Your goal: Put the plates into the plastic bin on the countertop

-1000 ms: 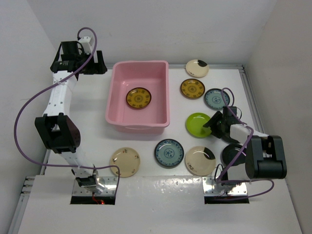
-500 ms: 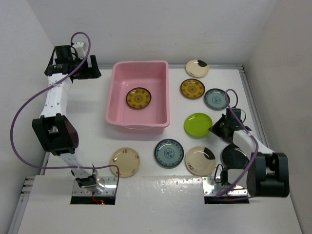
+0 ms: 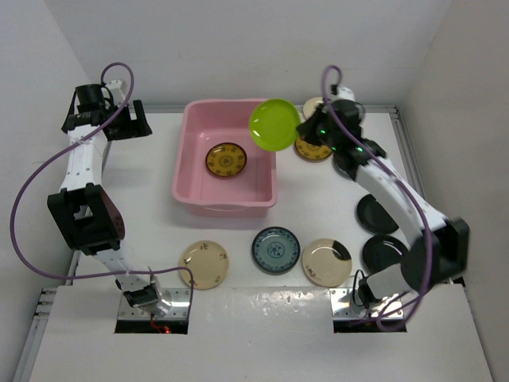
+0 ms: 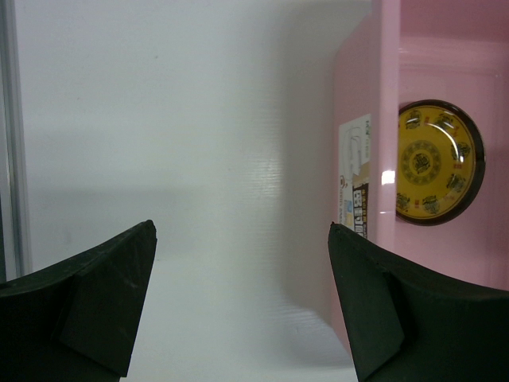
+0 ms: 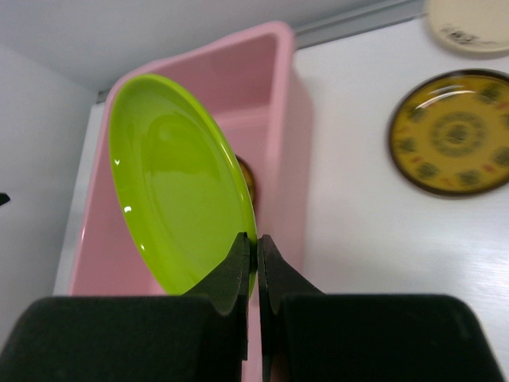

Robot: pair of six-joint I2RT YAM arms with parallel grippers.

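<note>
My right gripper (image 3: 305, 130) (image 5: 253, 239) is shut on the edge of a lime green plate (image 3: 274, 125) (image 5: 175, 183). The plate hangs tilted in the air over the right rim of the pink plastic bin (image 3: 191, 199) (image 5: 280, 87). One amber-gold plate (image 3: 227, 160) (image 4: 433, 163) lies flat inside the bin. My left gripper (image 3: 134, 119) (image 4: 241, 226) hovers open and empty over the white countertop (image 3: 151, 199), left of the bin (image 4: 382, 79).
Along the near side lie a cream plate (image 3: 203, 264), a blue-teal plate (image 3: 275, 249) and a cream plate with a black patch (image 3: 327, 261). Two black plates (image 3: 376, 213) lie at right. An amber plate (image 5: 452, 131) and a cream one (image 5: 469, 20) lie to the right of the bin.
The right gripper shut on the lime green plate, lifted it off the countertop and carried it up and left to the bin's right rim. The left arm drifted slightly left.
</note>
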